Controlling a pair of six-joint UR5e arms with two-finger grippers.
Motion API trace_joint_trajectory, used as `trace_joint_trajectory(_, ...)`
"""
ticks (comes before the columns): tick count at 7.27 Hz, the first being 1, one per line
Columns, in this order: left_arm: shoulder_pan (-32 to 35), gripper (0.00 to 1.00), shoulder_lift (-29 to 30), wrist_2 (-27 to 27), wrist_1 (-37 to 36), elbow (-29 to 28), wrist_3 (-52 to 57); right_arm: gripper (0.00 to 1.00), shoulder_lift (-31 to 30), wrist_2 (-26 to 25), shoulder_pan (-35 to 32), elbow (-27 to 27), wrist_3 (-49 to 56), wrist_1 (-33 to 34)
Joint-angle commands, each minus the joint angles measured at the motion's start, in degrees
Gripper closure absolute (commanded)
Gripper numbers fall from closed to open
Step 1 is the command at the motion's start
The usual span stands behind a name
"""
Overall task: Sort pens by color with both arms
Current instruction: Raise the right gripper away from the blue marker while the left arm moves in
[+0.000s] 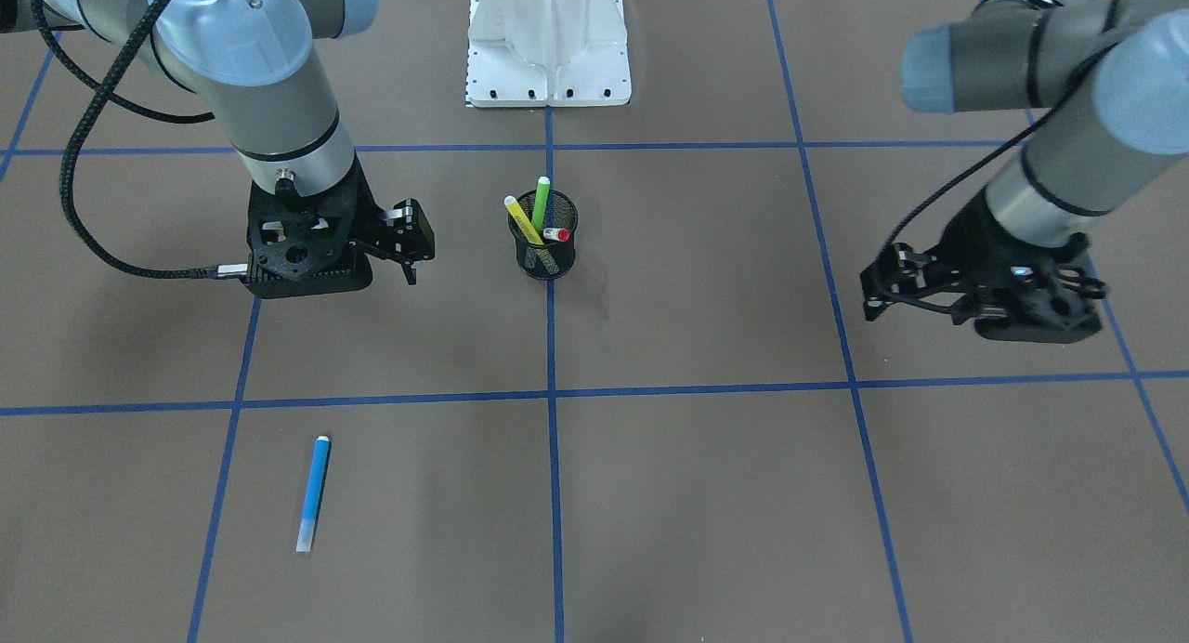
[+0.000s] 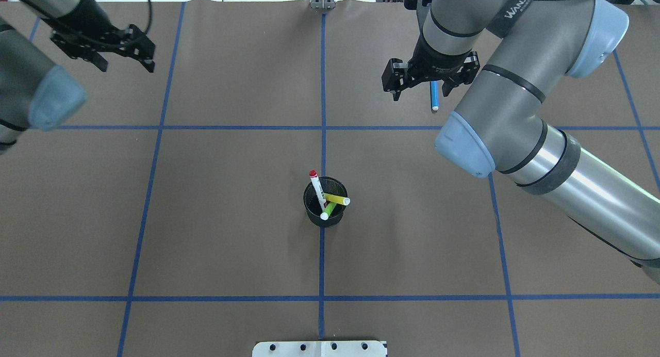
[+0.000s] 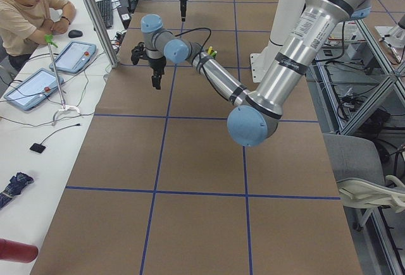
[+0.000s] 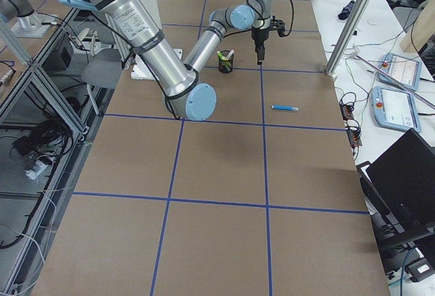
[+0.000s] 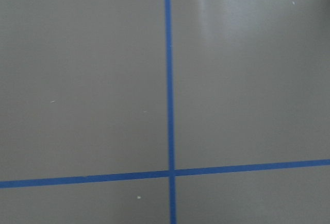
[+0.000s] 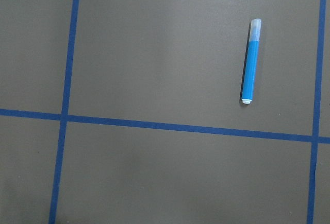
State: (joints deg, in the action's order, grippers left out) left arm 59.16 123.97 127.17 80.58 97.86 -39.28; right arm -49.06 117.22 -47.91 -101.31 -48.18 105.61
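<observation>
A blue pen [image 1: 313, 494] lies flat on the brown table, also in the overhead view [image 2: 434, 96] and the right wrist view [image 6: 251, 62]. A black mesh cup [image 1: 546, 257] at the table's middle holds a yellow pen [image 1: 520, 220], a green pen [image 1: 541, 202] and a white pen with a red cap [image 1: 555, 235]. My right gripper [image 1: 413, 253] is open and empty, hovering above the table between the cup and the blue pen. My left gripper [image 1: 873, 295] is open and empty, hovering far to the cup's other side. The left wrist view shows only bare table.
The white mounting base [image 1: 548, 48] stands at the robot's edge of the table. Blue tape lines [image 1: 550, 392] divide the brown surface into squares. An operator [image 3: 25, 9] sits at a side desk with tablets beyond the table's far edge.
</observation>
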Motion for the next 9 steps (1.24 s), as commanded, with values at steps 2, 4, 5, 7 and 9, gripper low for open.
trace_joint_trajectory(2,-5.3,0.0,19.6,1.1,-9.2,-18.0,-0.1,0.01,-2.0,0.5,-0.7,0.4,0.0,-3.8)
trace_joint_trajectory(4,-5.4,0.0,23.7,4.4,-9.6,-23.0,2.5,0.01,-2.1,0.6,-1.2,0.4,0.1,-3.9)
trace_joint_trajectory(5,-7.0,0.0,21.0,4.6,-9.6,-18.9,2.5,0.01,-2.1,0.6,-1.2,0.4,0.0,-3.9)
trace_joint_trajectory(7,-11.3,0.0,17.4,1.1,-9.4,-9.5,-3.1,0.01,-2.3,0.6,-1.3,0.4,0.0,-4.0)
trace_joint_trajectory(9,-17.0,0.0,18.3,0.5,-9.7,-10.6,-4.4,0.01,-2.7,0.6,-1.2,0.4,0.0,-4.1)
